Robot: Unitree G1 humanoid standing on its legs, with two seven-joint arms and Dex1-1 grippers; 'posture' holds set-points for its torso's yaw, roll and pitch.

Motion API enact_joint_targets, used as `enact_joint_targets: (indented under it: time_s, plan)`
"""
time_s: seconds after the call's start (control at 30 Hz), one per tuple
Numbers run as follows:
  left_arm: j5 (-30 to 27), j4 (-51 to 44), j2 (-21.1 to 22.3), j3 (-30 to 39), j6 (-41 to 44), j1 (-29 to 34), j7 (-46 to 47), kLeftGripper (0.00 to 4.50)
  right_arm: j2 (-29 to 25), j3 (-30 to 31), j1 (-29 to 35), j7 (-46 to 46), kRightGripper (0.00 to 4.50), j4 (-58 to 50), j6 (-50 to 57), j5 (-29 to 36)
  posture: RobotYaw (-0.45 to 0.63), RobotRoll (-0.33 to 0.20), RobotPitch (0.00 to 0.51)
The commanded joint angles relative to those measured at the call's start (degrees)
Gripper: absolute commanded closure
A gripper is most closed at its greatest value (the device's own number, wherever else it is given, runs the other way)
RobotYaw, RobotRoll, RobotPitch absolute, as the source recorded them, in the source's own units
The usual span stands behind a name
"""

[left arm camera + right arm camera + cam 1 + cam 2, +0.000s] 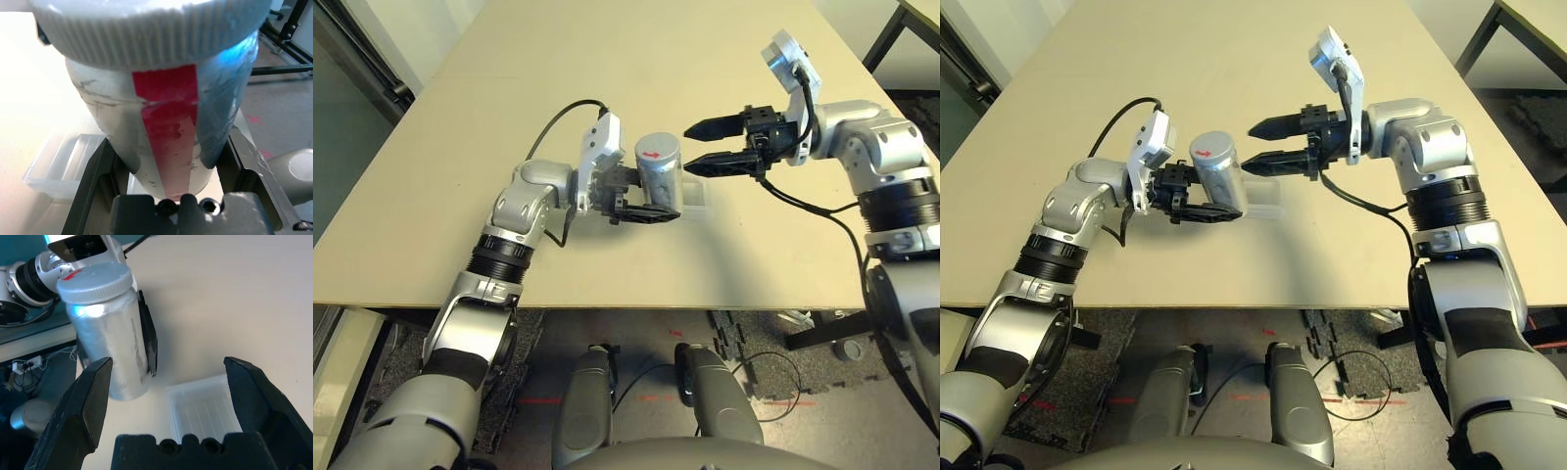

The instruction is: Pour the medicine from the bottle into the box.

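So in the left eye view the bottle [660, 181] is up in the left pincer [644, 196], silvery with its grey cap [657, 148] on top and a little red arrow mark on that cap. It leans a bit rather than standing dead straight. The box [697, 199] sits on the bench [548, 264] just behind and beside the bottle, partly covered by it from this angle. The right pincer [687, 149] is near the cap, its two black fingers apart with nothing between them.

Right eye view, same deal, but more of the box comes out past the bottle, enough to see it's a shallow clear tray lying flat on the bench.

Left wrist view is basically a bottle close-up: ribbed cap on, red label patch [171, 127] running down the side, scuffed silvery body clamped between the left pincer's two fingers. The cap covers the bottle's mouth and the walls don't look see-through, so I can't tell what's inside. The box is down on the bench beyond it, clear walls, with some ridges or edges showing through the plastic.

Right wrist view has the right pincer spread wide, bottle and box both further off past the fingers. The box's floor has faint parallel lines and I can't make out any pellet in it. Can't tell where the medicine is, tbh.
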Motion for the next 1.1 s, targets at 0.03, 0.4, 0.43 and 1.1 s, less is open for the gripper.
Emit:
enact_joint_targets:
  time_s: [0.03,0.4,0.43,1.1]
  plan:
    - [1.40,3.14,0.49,-0.28,-2.21,-0.94,-0.75,1.79,-0.59,-0.34,0.23,-0.61,0.00,-5.57,2.88,0.82,0.02,0.000,0.117]
    - [3.62,9.48,-0.52,-1.10,-5.89,-3.00,-2.36,1.79,4.06,0.83,0.42,-7.83,0.00,-14.21,6.57,0.86,-0.01,0.000,0.115]
    - [3.74,9.84,-0.59,-1.14,-6.09,-3.19,-2.50,1.79,4.60,0.98,0.40,-8.42,0.00,-14.45,6.64,0.85,-0.01,0.000,0.115]
    - [5.25,11.95,-1.83,-1.30,-7.70,-3.93,-3.35,1.79,11.48,3.52,-1.14,-13.16,0.00,-10.78,3.64,-2.26,-0.01,0.000,0.106]
